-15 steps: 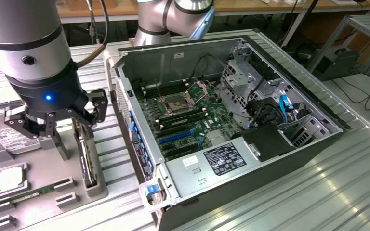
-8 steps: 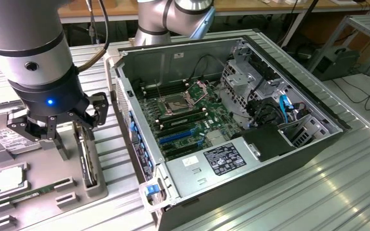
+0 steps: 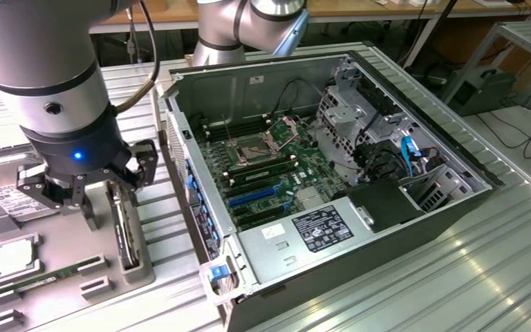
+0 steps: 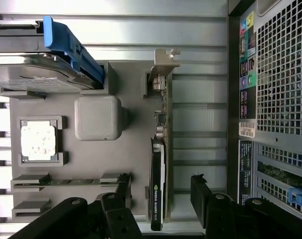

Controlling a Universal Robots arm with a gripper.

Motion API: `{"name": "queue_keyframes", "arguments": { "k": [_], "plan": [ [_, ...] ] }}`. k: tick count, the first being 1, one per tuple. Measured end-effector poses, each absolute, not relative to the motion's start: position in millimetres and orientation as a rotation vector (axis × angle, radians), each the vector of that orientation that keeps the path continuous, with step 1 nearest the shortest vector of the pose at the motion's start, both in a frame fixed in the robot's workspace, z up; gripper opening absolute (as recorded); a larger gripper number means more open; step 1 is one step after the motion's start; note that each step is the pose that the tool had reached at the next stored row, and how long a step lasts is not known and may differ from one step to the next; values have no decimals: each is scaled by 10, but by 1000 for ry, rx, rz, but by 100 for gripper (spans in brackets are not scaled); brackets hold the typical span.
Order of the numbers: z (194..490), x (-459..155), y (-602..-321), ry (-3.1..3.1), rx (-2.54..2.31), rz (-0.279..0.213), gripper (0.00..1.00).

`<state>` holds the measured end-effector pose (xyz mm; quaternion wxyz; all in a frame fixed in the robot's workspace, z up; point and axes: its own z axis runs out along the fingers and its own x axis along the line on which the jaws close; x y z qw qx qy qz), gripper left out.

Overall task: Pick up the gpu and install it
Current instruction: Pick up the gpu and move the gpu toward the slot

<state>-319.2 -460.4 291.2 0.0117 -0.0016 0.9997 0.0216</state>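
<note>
While its two fingers (image 4: 200,194) stand apart, one on each side of the single gpu (image 4: 158,154) without touching it, the end effector (image 4: 161,179) hangs over one grey tray (image 4: 136,149) on the worktop (image 3: 450,277). The gpu stands on edge in that tray, which also holds one hard drive (image 4: 31,74), one processor (image 4: 38,141) and one memory stick (image 4: 66,181). One open computer case (image 3: 247,90) sits on the exterior view's right.
</note>
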Motion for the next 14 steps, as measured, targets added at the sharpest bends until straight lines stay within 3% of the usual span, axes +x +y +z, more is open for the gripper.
{"name": "queue_keyframes", "arguments": {
  "k": [14],
  "plan": [
    [2768, -3166, -4599, 3117, -4, 64, 60]
  ]
}}
